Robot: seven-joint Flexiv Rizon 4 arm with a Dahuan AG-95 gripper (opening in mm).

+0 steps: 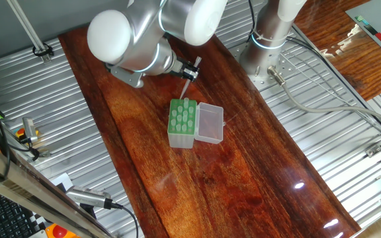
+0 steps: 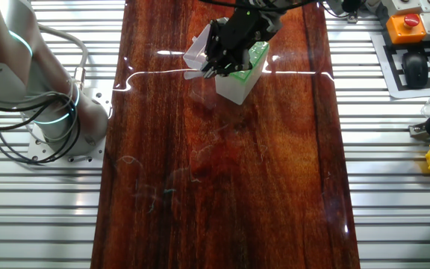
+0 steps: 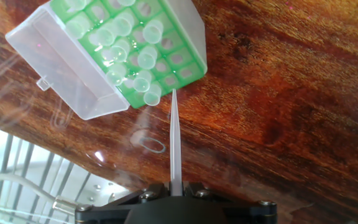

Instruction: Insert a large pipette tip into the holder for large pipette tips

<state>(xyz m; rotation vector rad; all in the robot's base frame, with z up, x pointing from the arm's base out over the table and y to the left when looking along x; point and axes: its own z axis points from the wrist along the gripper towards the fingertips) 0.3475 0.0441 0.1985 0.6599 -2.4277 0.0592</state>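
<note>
gripper [image 3: 176, 190] clamps pipette tip [image 3: 174, 137] | point at holder [image 3: 185, 37] edge | table [image 3: 291, 93]

Glossy dark wooden tabletop [image 1: 243, 178] is catching bright light glints, ribbed metal decking [image 2: 394, 164] is flanking it, and a red emergency button [image 2: 407, 19] is sitting beside a keyboard [image 1: 2, 211].

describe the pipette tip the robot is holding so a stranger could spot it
On the dark wooden table stands a pale green rack box. Just above its edge hangs the large pipette tip, clamped in the gripper. Unlike the seated tips, it is outside the rack.
</note>
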